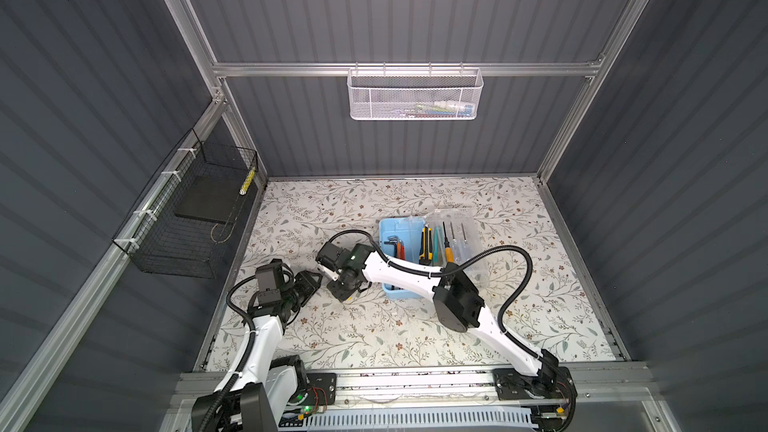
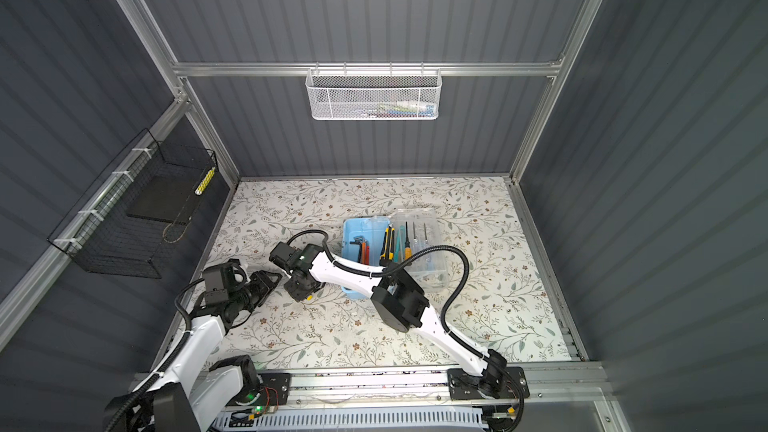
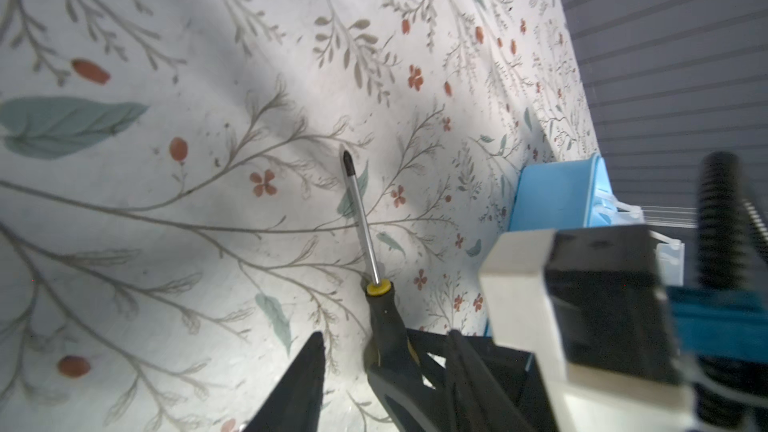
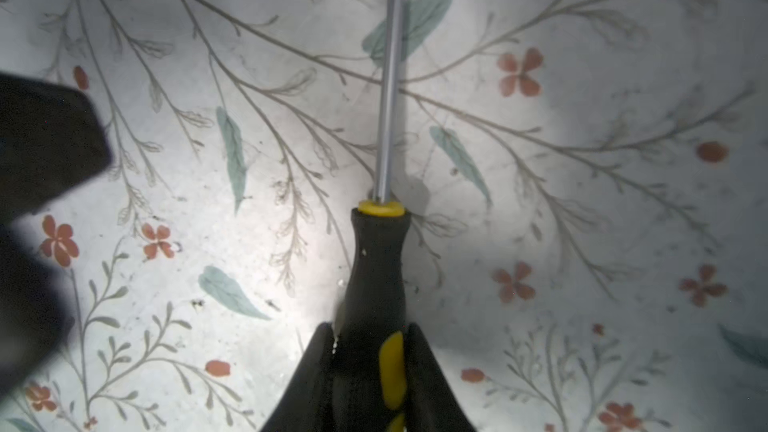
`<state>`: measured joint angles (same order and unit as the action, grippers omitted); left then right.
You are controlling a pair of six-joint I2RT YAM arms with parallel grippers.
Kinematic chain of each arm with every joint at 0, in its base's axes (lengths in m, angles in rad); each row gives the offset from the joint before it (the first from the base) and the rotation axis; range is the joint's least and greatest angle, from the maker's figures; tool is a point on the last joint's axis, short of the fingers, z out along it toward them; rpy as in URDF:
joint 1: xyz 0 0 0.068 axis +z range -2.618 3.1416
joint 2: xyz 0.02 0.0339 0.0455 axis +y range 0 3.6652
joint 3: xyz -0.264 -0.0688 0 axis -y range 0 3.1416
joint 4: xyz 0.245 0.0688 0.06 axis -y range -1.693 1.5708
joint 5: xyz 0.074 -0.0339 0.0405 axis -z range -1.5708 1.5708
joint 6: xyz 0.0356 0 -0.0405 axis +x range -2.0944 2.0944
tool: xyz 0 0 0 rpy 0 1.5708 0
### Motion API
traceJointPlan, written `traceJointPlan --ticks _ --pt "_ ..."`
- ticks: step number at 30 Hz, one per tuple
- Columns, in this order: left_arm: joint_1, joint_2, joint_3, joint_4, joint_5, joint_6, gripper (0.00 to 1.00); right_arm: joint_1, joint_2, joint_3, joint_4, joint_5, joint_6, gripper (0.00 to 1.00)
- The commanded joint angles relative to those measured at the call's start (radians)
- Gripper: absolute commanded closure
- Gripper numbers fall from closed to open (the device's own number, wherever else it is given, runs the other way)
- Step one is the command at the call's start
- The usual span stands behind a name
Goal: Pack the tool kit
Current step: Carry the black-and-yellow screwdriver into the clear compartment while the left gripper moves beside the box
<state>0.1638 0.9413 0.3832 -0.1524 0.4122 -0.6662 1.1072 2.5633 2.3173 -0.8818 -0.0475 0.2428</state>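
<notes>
The right gripper [image 2: 305,290] pointed down at the floral mat [image 2: 374,338], a black-and-yellow screwdriver in its jaws. Just beside it sat the left gripper [image 2: 275,278], jaws parted. Behind the right gripper's wrist lay the light-blue box [image 2: 351,228], holding hex keys [image 2: 357,241] and a utility knife [image 2: 388,243].

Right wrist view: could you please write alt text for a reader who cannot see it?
The right gripper grips the black-and-yellow handle of a screwdriver, whose steel shaft points away across the floral-patterned table.
</notes>
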Motion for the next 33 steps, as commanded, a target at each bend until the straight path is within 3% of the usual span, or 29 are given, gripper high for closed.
traceJointPlan --ticks 1,8,15,20,28,33 --pt "0.005 -0.023 0.065 -0.037 0.001 0.034 0.52 -0.034 -0.088 -0.033 0.007 0.018 0.003 1.0" --pt "0.005 0.002 0.099 -0.014 0.017 0.02 0.52 -0.109 -0.29 -0.196 0.072 0.03 0.01 1.0" --pt "-0.02 0.057 0.147 0.086 0.036 -0.034 0.52 -0.251 -0.627 -0.53 0.135 0.129 0.028 1.0" --pt "-0.224 0.175 0.259 0.106 -0.125 -0.006 0.52 -0.382 -0.87 -0.775 0.147 0.206 0.053 1.0" --pt "-0.466 0.478 0.459 0.197 -0.163 0.015 0.52 -0.553 -1.122 -1.041 0.144 0.24 0.107 1.0" --pt "-0.556 0.621 0.59 0.176 -0.167 0.051 0.52 -0.622 -1.197 -1.135 0.153 0.24 0.117 1.0"
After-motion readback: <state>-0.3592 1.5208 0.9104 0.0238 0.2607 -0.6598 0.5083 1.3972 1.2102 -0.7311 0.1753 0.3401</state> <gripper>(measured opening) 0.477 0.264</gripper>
